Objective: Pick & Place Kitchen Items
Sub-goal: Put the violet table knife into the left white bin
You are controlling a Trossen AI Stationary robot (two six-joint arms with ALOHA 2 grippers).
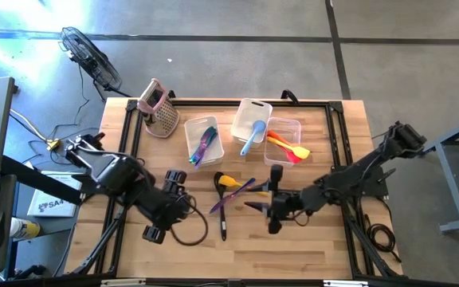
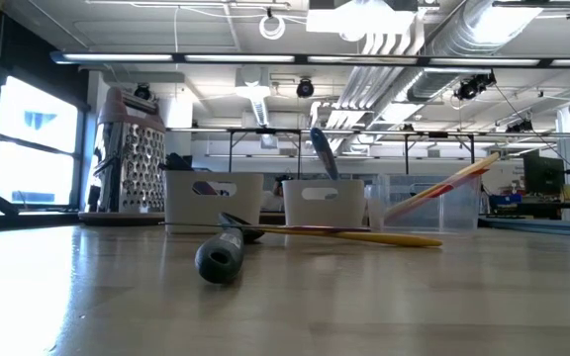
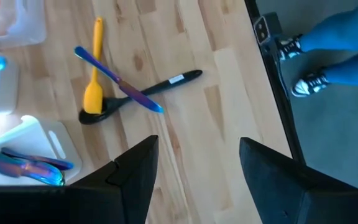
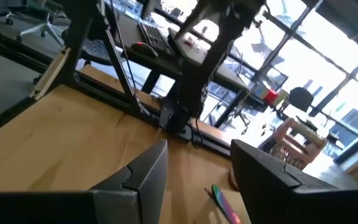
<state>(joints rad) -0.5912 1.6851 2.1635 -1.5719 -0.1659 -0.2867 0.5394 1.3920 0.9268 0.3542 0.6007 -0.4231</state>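
Observation:
Three loose utensils lie crossed on the wooden table's middle: a yellow spatula (image 3: pixel 94 74), an iridescent purple-blue knife (image 3: pixel 118 81) and a black spoon (image 3: pixel 143 93); the knife lies over the other two. The black handle's end (image 2: pixel 218 259) points toward the near edge. My left gripper (image 3: pixel 197 146) hovers open over bare wood left of them (image 1: pixel 180 199). My right gripper (image 1: pixel 255 199) is open just right of the pile, pointing level toward the table's left; nothing stands between its fingers (image 4: pixel 197 149), and the knife's tip (image 4: pixel 225 202) shows below them.
At the back stand three tubs: a white one (image 1: pixel 203 139) with iridescent utensils, a white one (image 1: pixel 251 119) with a blue spoon, a clear one (image 1: pixel 285 139) with orange, yellow and red spatulas. A pink-topped grater (image 1: pixel 158 108) stands at the far left. A person's legs (image 3: pixel 328 43) show beyond the table's edge.

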